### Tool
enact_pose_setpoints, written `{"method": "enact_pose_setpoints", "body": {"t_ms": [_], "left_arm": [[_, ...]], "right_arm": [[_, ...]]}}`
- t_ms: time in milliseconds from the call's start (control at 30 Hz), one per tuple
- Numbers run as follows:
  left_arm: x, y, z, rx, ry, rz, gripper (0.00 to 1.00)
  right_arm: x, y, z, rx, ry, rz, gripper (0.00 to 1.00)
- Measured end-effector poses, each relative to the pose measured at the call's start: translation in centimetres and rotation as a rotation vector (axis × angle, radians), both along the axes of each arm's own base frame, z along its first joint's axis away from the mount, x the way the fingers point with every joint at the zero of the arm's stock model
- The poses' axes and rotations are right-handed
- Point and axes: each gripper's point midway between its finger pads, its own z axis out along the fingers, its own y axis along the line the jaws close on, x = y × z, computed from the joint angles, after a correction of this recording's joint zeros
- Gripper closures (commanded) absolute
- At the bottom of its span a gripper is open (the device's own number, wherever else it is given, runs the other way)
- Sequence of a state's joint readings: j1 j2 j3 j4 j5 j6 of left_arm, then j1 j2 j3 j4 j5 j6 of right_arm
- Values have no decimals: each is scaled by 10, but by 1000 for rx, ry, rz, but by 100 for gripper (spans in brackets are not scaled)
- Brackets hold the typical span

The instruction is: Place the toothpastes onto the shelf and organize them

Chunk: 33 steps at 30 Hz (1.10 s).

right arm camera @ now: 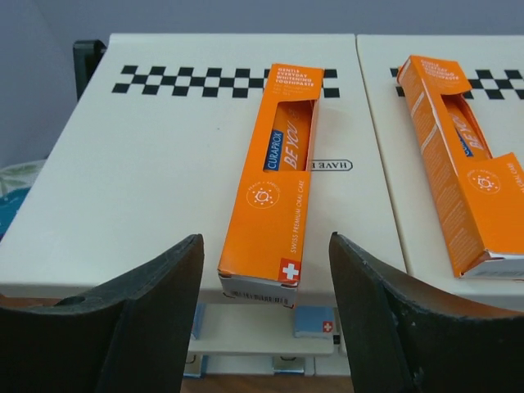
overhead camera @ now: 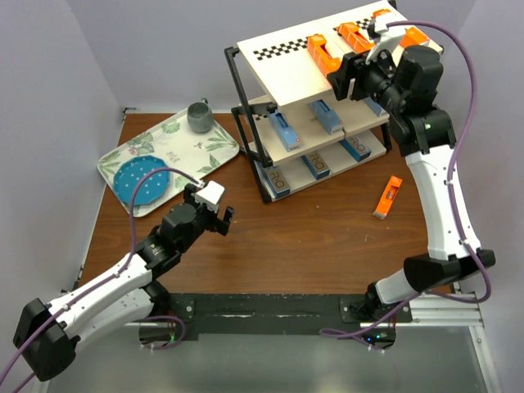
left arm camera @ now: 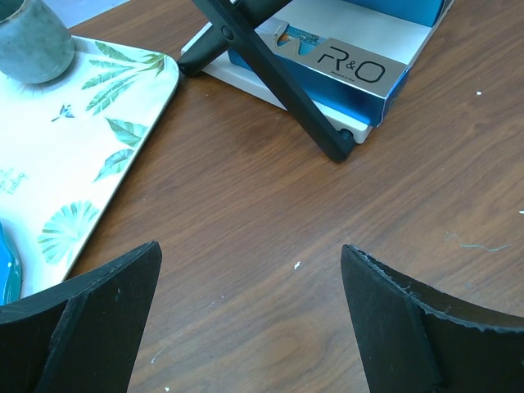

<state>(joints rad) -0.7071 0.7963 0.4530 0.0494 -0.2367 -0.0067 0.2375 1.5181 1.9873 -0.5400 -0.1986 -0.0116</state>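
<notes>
An orange toothpaste carton [right arm camera: 278, 176] is lying lengthwise down the slanted top board of the shelf [overhead camera: 246, 90], its upper end reaching the black-and-white checker strip [right arm camera: 188, 80] and its lower end sitting at the board's front edge. That lower end is lying in the gap between the right arm's jaws, which are standing wide open on either side of it; a sliver of board is showing on each side, so they are gripping nothing. A second orange carton [right arm camera: 467, 164] is resting on the neighbouring top board to the right, outside the jaws. In the overhead view, blue cartons [overhead camera: 286, 129] are lying on the middle tier and silver-blue ones [overhead camera: 316, 165] on the bottom tier. One more orange carton [overhead camera: 388, 197] is lying loose on the counter [overhead camera: 327, 237], in front of the shelf's right end and well apart from both arms.

The left arm's jaws are hovering low over bare counter, spread wide and holding nothing. Ahead of them a silver-blue carton lettered R&O [left arm camera: 352, 70] is sitting on the bottom tier behind the shelf's black leg [left arm camera: 278, 82]. To their left the leaf-patterned tray [left arm camera: 123, 123] is carrying a grey cup [left arm camera: 29, 37] and a blue plate [overhead camera: 143, 180].
</notes>
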Motion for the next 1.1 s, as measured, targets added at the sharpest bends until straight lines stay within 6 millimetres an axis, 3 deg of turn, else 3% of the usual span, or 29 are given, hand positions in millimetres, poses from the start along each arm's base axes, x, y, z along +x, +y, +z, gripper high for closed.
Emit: {"method": "enact_pose_setpoints", "body": {"t_ms": [167,333,600,700,967,1100], "left_arm": [[0,0,0,0,1,-3,4],[-1,0,-1,3,5,-3,4],[-1,0,-2,3,6,-3,4],[-1,0,-2,5,7,-3,4],[-1,0,-2,5,7,-3,4],[-1,0,-2,6,8,-3,4]], "right_arm": [[-4,-1,10,14,-55,-1,41],[7,1,-6,7,-27,-6,42],[17,2,-18,-2,-10,-10,68],[20,1,-19,-6,-11,-21,72],[33,2,-19,-3,-29,-25,71],[36,1,-19,-1,-34,-29,62]]}}
